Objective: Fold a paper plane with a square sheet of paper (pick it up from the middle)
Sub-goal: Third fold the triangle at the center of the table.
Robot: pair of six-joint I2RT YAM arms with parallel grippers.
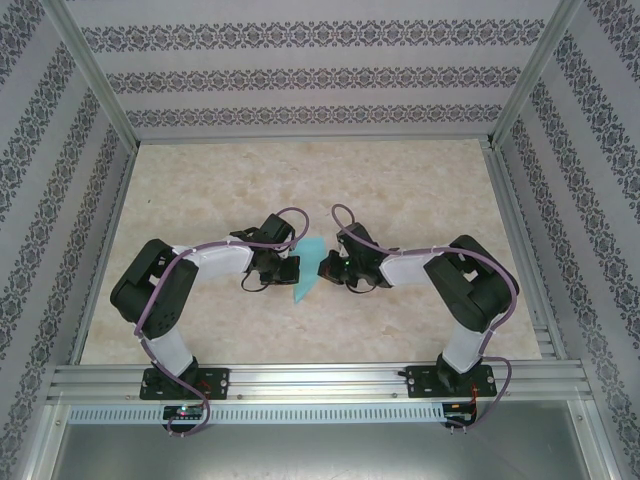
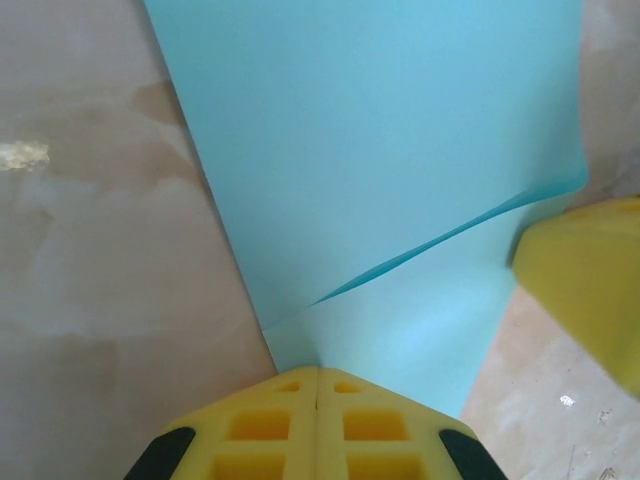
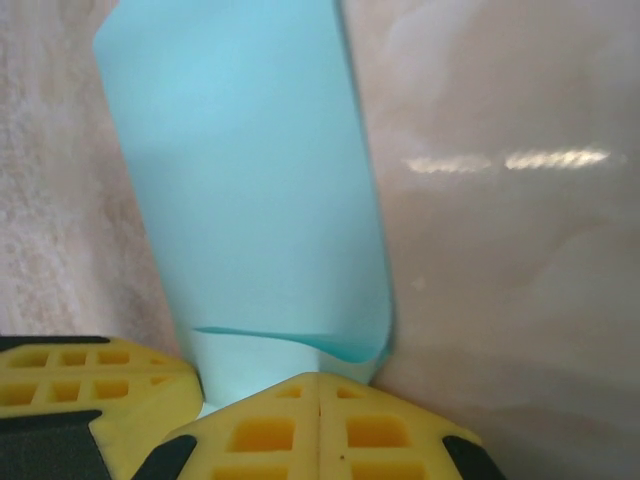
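Note:
The light-blue sheet of paper (image 1: 307, 267) stands folded over between my two grippers at the middle of the table. My left gripper (image 1: 289, 264) has its yellow fingers pressed together on the paper's left edge (image 2: 380, 190). A folded flap edge (image 2: 450, 235) runs across the sheet. From the other side my right gripper (image 1: 330, 268) is shut on the same paper (image 3: 250, 180), where a curled layer (image 3: 300, 340) shows just above its tips. In each wrist view the other gripper's yellow finger sits close by (image 2: 590, 290) (image 3: 90, 395).
The marbled beige tabletop (image 1: 300, 180) spreads around the arms. Patterned walls (image 1: 300, 70) and aluminium posts enclose it on three sides. An aluminium rail (image 1: 320, 380) at the near edge carries both arm bases.

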